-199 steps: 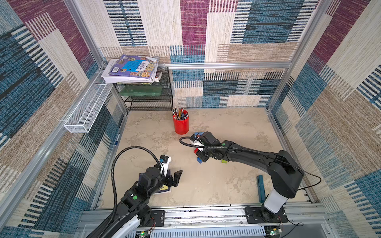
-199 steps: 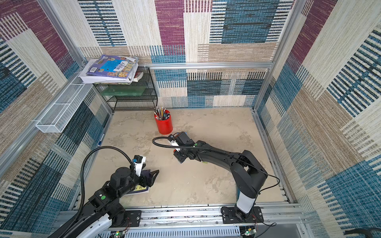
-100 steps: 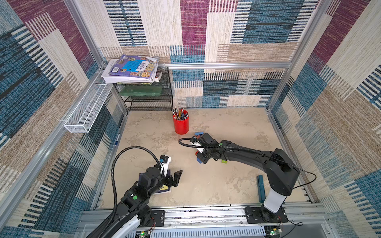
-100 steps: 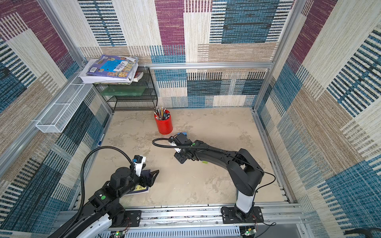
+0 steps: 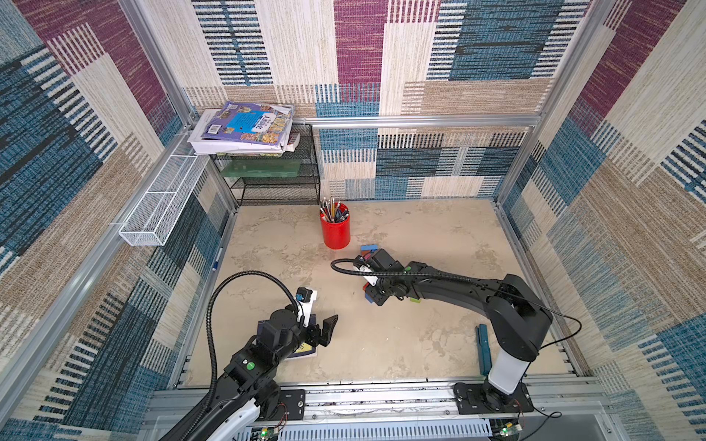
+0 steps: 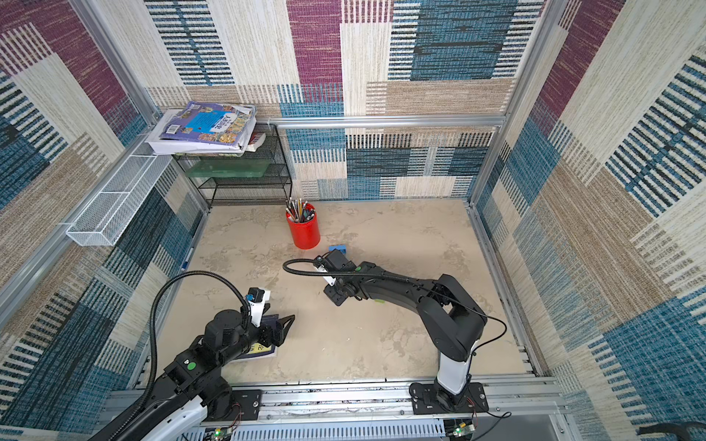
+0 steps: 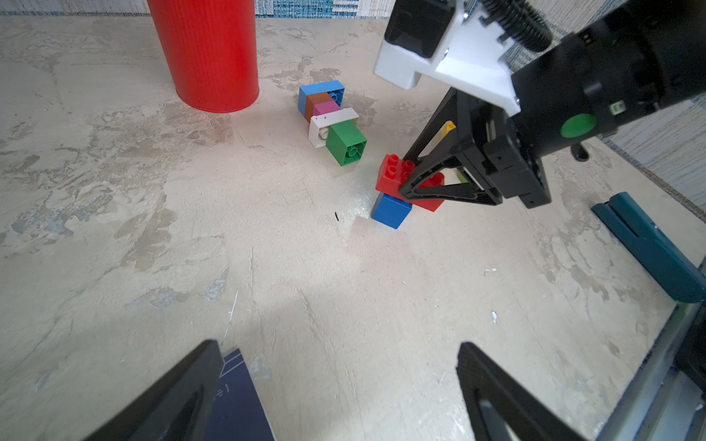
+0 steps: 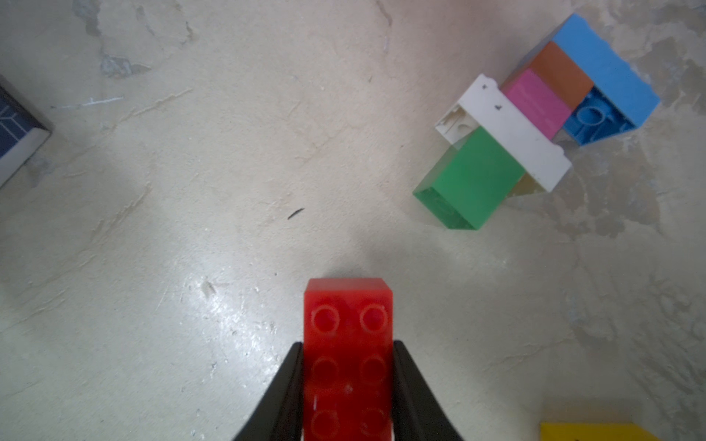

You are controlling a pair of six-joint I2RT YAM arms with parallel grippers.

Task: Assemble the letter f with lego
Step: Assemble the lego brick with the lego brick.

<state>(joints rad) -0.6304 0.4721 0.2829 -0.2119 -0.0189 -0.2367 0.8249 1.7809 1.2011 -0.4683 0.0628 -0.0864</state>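
Note:
My right gripper [image 8: 347, 343] is shut on a red oblong lego brick [image 8: 347, 317], studs facing the wrist camera. In the left wrist view a blue square brick [image 7: 391, 211] sits under the red brick [image 7: 393, 173] and is held above the table with it. A joined stack of blue, brown, pink, white and green bricks [image 8: 535, 114] lies on its side beyond the red brick, also visible in the left wrist view [image 7: 332, 122]. A yellow brick [image 8: 588, 431] lies beside the right gripper [image 5: 372, 294]. My left gripper [image 7: 338, 345] stands open and empty at the front left [image 5: 324, 328].
A red pencil cup [image 5: 336, 231] stands just behind the bricks. A dark blue booklet [image 5: 305, 349] lies under my left arm. A teal oblong tool [image 5: 483, 349] lies near the right arm's base. A black wire shelf [image 5: 275, 172] with books fills the back left corner.
My right arm has lowered slightly with the red brick held, uncovering the blue end of the lying stack. The left arm has not moved.

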